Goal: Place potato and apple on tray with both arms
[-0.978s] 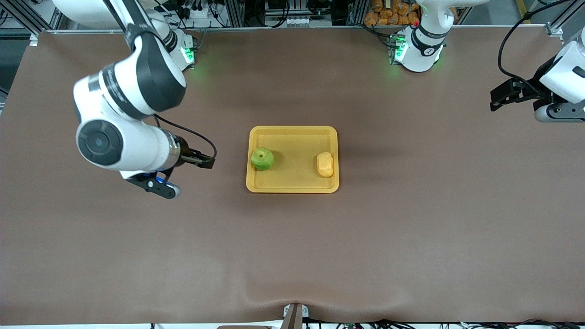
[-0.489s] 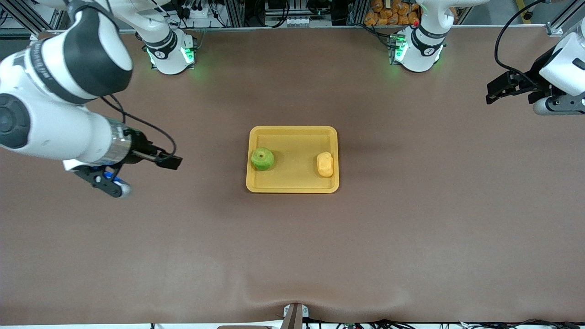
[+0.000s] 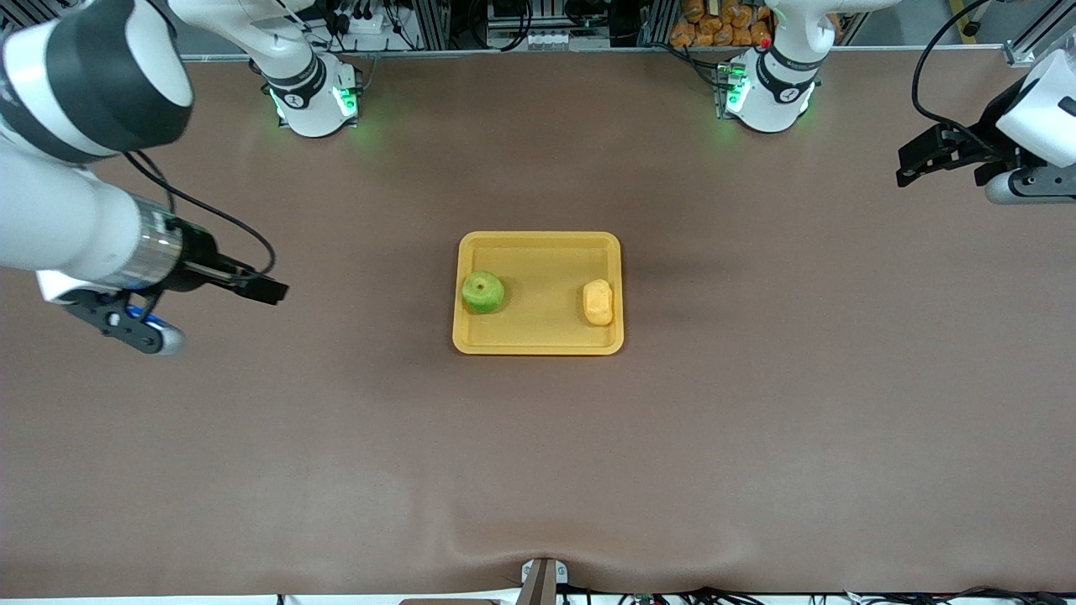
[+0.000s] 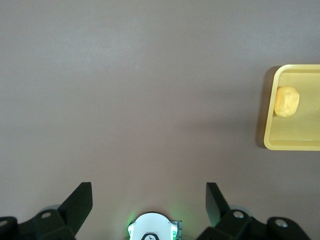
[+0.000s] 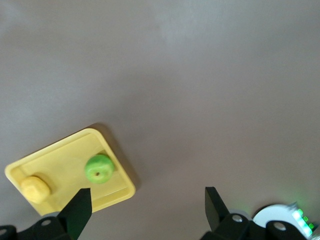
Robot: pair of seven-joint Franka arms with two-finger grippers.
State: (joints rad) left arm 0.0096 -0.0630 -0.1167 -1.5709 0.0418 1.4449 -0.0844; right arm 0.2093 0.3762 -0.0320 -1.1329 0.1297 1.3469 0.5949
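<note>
Brown tbl cover point(image 3: 538, 470), orange bits point(image 3: 714, 21).

Cut off by the left wrist view's edge: most of the tray point(image 4: 292, 145), well clear of the left gripper point(image 4: 149, 200). Apple unseen there.

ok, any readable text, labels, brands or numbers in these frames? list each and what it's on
None readable.
tray, apple, potato: no print or labels.
Small dark marks on both arm bases: too small to read.
left gripper, right gripper: no markings visible.
</note>
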